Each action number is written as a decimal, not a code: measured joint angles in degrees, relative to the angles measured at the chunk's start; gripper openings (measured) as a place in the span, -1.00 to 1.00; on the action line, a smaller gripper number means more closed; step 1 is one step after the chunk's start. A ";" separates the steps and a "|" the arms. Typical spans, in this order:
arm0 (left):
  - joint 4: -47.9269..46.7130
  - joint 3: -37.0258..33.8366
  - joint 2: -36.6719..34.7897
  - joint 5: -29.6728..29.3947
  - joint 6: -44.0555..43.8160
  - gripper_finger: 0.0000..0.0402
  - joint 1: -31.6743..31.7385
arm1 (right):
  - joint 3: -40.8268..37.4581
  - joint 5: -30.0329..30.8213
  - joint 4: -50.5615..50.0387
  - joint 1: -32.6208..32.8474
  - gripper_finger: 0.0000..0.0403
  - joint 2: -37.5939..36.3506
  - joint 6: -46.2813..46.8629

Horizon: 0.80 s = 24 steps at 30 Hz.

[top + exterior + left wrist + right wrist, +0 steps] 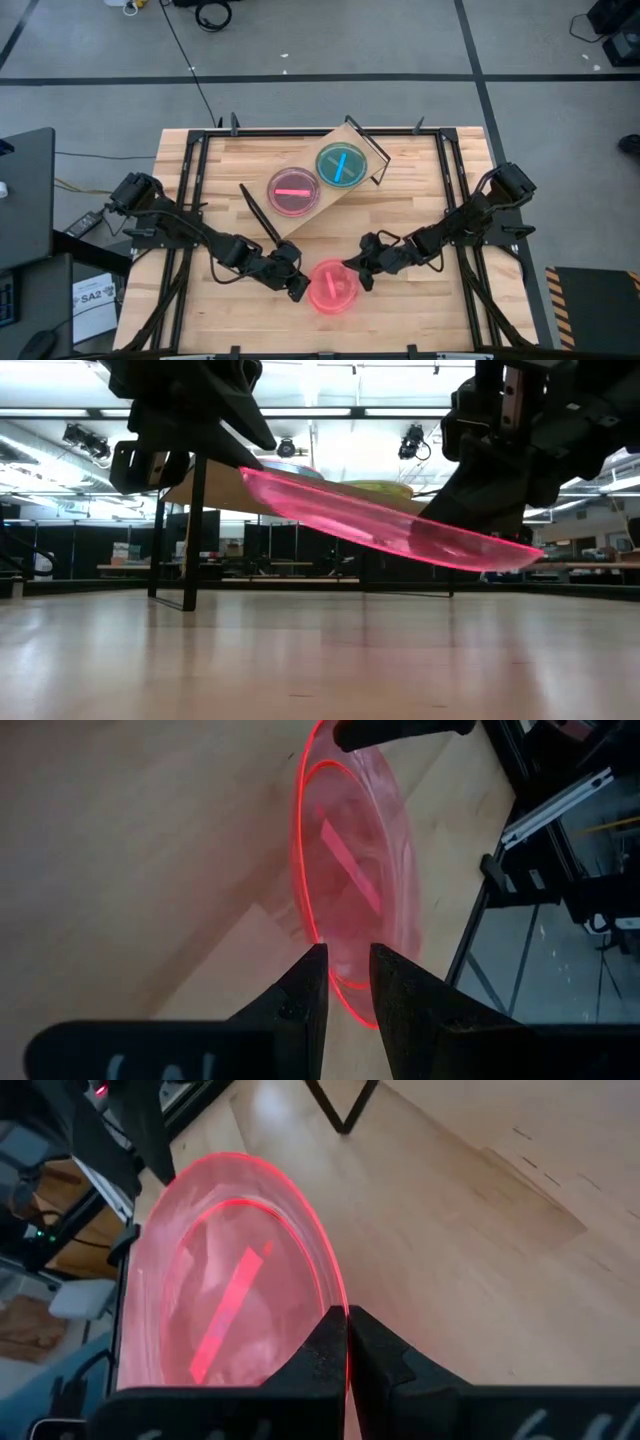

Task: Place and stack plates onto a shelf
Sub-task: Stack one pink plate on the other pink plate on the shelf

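Observation:
A pink plate [332, 288] hangs between my two grippers near the table's front edge, and it also shows in the low view [390, 520]. My left gripper [298, 287] is part open around its left rim and my right gripper [362, 272] is shut on its right rim. Behind it the shelf [288, 228] stands askew on its wire legs [190, 530]. A purple-pink plate [293, 190] and a teal plate [340, 165] lie side by side on the board. My left gripper has the pink plate's left rim [308, 920] between its two parted fingers, slanting down from the table's left. The plate is lifted clear of the table, tilted, with this side higher. My right gripper pinches the opposite rim [335, 1285] between its two nearly touching fingers, slanting down from the table's right. This side of the plate [520, 555] hangs lower, clear of the tabletop.
A black metal frame [190, 170] runs along the tabletop's left, right and far sides. Bare slatted wood [420, 310] lies beneath and beside the held plate. The shelf's near leg [262, 215] stands just behind my left arm.

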 joint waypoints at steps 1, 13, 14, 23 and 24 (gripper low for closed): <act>-0.02 0.00 0.00 0.02 0.00 -0.59 0.00 | 0.00 -0.02 0.18 -0.10 -0.96 0.00 0.00; -0.42 0.00 -0.02 0.31 0.00 -0.59 0.02 | 0.96 -0.63 0.05 -0.39 -0.96 -0.02 -0.13; -0.47 0.00 -0.02 0.73 0.00 -0.59 0.02 | 0.96 -0.66 -0.16 -0.38 -0.96 -0.02 -0.14; -0.59 0.00 -0.07 4.82 -0.06 -0.59 0.00 | 0.96 -3.60 -0.20 -0.37 -0.96 -0.02 -0.15; -0.63 0.00 -0.07 5.22 -0.04 -0.59 0.00 | 0.96 -4.02 -0.20 -0.37 -0.96 -0.02 -0.15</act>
